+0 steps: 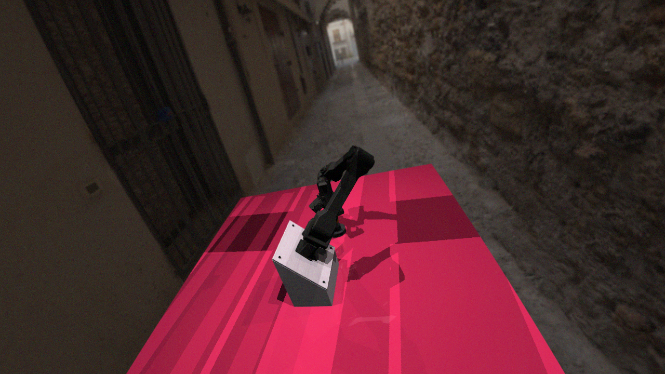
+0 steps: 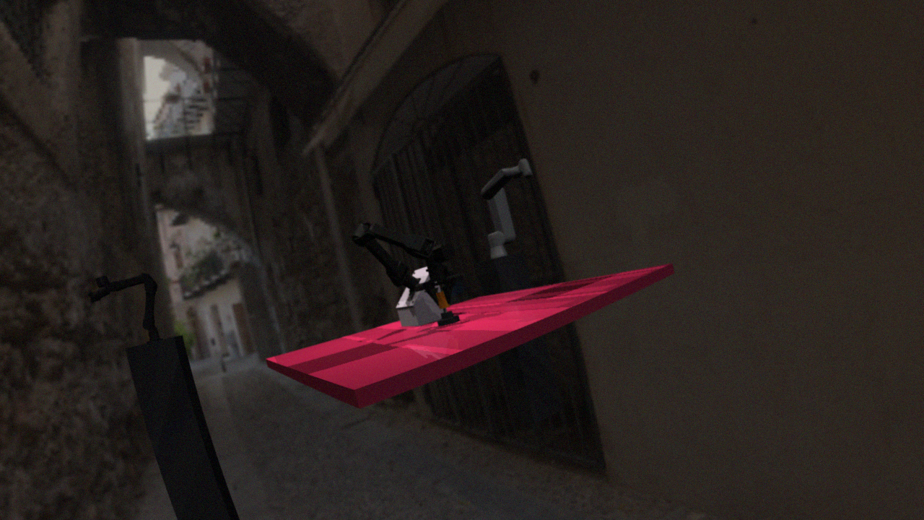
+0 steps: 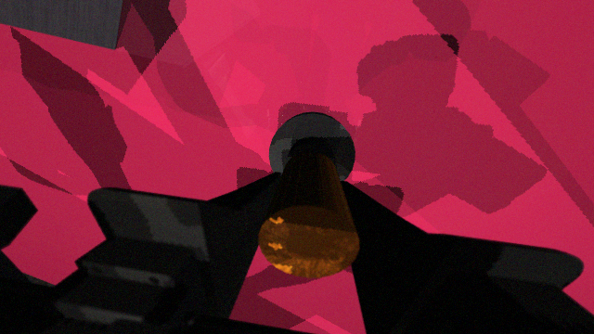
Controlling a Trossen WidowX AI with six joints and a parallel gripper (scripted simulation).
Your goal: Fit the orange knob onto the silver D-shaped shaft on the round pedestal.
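"Pincer (image 2: 442, 289) (image 3: 309, 182) state?"

"Clenched on the orange knob (image 2: 442, 297) (image 3: 310, 241), one finger either side. Wrist view has it best."

"Knob location?"

"Above the round pedestal (image 1: 339, 230) (image 2: 447, 318) (image 3: 312, 124). Exterior view puts its lower end near the pedestal, not seated by the look of it. Top view: arm hides the knob."

"Shaft?"

"Silver D-shaped one, can't make it out. Knob and fingers block it in the wrist view. Hole's underneath, also not visible."

"So, step in hand?"

"Lining up and lowering, I'd judge. Keep the knob upright, centre it over the pedestal, come down lightly."

"And if it stops high?"

"Flats probably mismatched. Don't ram it. Ease the pressure, turn the wrist a little, try again until it drops."

"Risk?"

"Knob tilting or twisting in the fingers if pushed hard. Could jam on the shaft's rim."

"Release when?"

"Only once its bottom meets the pedestal, no gap. Then open evenly and back straight up, clear of the sloped metal box (image 1: 304, 283) (image 2: 418, 309) (image 3: 60, 20) beside it."
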